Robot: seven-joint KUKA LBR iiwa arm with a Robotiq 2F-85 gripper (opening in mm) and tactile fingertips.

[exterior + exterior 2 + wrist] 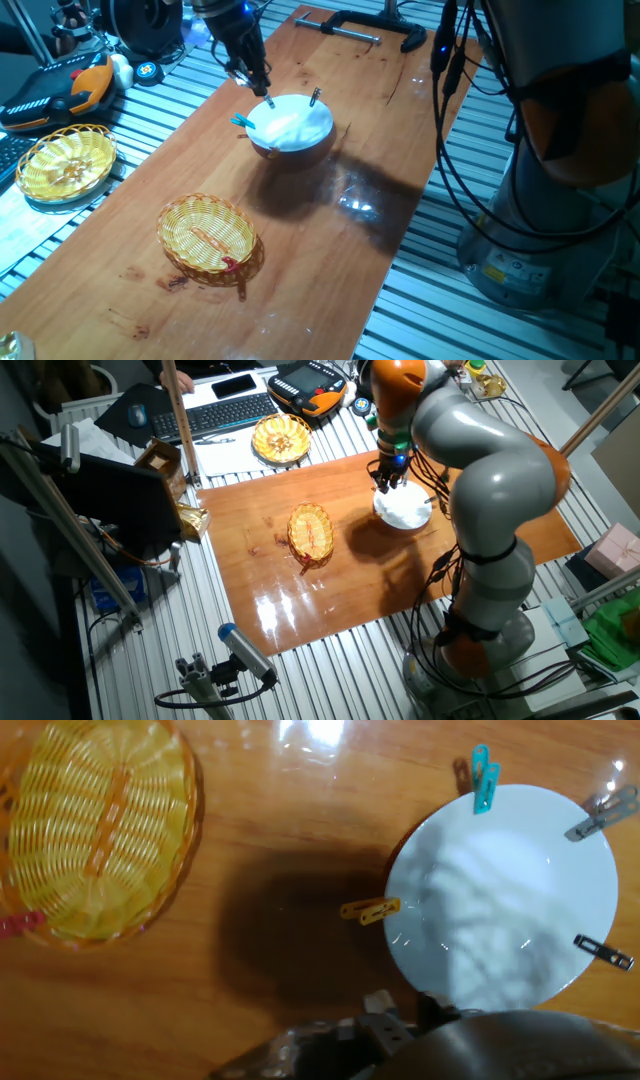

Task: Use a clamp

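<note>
Tan clamp [370,910] lies crosswise, clipped on bowl [500,900] rim.

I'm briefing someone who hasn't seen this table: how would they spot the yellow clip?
Find the white bowl on the wooden table. Several pegs sit on its rim; the clamp is the tan-yellow one on the side facing the wicker basket. The others are a blue clip and grey ones.

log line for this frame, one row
arm: above white bowl | claw: state unclear | tan clamp: clipped on bowl rim | blue clip: on rim | basket: apart
</note>
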